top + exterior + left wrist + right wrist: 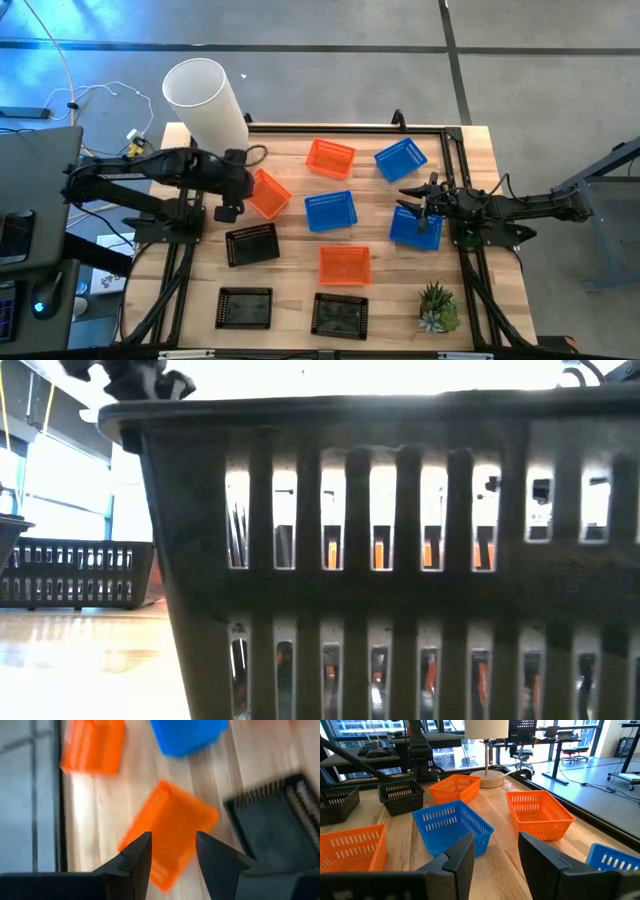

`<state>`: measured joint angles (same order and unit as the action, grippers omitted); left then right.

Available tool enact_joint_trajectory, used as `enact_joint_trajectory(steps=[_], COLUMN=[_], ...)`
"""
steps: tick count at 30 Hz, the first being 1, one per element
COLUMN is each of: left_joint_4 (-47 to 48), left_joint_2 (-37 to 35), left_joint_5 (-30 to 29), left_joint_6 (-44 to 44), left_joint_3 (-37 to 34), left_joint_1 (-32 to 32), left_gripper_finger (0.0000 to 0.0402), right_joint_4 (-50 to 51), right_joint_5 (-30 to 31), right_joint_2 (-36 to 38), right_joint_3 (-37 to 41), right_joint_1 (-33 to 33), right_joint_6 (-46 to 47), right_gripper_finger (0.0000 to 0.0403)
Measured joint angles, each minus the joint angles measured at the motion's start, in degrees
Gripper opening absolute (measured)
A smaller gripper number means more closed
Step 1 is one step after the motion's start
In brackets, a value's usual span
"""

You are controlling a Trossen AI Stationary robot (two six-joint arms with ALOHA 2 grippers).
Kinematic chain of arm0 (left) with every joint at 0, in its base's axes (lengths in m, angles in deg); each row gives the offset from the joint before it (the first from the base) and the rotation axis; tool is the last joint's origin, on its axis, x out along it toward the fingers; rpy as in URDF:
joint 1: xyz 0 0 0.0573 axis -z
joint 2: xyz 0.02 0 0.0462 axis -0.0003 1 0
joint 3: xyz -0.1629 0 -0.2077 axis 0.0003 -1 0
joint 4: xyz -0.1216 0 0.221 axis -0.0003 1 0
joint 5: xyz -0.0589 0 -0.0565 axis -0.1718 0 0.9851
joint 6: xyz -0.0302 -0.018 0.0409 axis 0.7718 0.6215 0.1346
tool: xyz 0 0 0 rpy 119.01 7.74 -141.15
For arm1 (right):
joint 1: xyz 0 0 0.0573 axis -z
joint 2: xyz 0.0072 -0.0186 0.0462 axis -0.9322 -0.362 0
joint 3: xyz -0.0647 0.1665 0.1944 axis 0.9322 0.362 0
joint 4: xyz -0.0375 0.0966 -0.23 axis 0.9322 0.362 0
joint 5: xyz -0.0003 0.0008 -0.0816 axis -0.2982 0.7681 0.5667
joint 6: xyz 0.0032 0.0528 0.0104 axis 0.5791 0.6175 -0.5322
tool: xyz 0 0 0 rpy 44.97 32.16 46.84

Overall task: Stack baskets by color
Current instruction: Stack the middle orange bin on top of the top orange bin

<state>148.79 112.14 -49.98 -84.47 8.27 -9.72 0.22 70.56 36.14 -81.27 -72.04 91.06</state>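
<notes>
Several baskets stand on their bases on the wooden table: orange ones [330, 157] [268, 193] [344, 264], blue ones [401, 160] [330, 210] [415, 227] and black ones [251, 244] [245, 307] [340, 315]. My left gripper [172, 852] [246, 188] hangs open at the table's left, tipped downward above the slanted orange basket [167, 832], clear of it. My right gripper [495, 850] [408, 200] waits open and level at the right, beside a blue basket, with nothing between its fingers.
A tall white cylinder lamp [205, 100] stands at the far left corner, close behind my left arm. A small green plant [437, 307] sits near the front right. In the low view a black basket [380, 560] fills most of the picture.
</notes>
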Motion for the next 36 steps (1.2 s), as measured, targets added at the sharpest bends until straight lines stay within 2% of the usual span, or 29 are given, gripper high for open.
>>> enact_joint_trajectory(steps=[4,10,17,26,33,36], left_joint_4=[6.2,10.1,10.0,10.0,9.5,9.2], left_joint_2=[3.2,8.7,16.3,25.2,29.3,30.7], left_joint_5=[-0.2,-1.1,-1.3,-1.3,-1.9,-4.1], left_joint_6=[0.1,-2.2,-5.4,-5.4,-5.4,-4.4], left_joint_3=[0.0,0.0,0.0,-0.1,-0.1,-0.1], left_joint_1=[0.0,0.0,0.0,0.0,0.0,0.0], left_gripper_finger=[0.014,0.014,0.014,0.014,0.014,0.014], right_joint_4=[0.0,0.0,0.0,0.0,0.0,0.0], right_joint_5=[0.0,0.0,0.0,0.0,0.0,0.0], right_joint_2=[0.0,0.0,0.0,0.0,0.0,0.0], right_joint_3=[0.0,0.0,0.0,0.0,0.0,0.0], right_joint_1=[0.0,0.0,0.0,0.0,0.0,0.0], right_joint_6=[0.0,0.0,0.0,0.0,0.0,0.0], right_gripper_finger=[0.0142,0.0142,0.0142,0.0142,0.0142,0.0142])
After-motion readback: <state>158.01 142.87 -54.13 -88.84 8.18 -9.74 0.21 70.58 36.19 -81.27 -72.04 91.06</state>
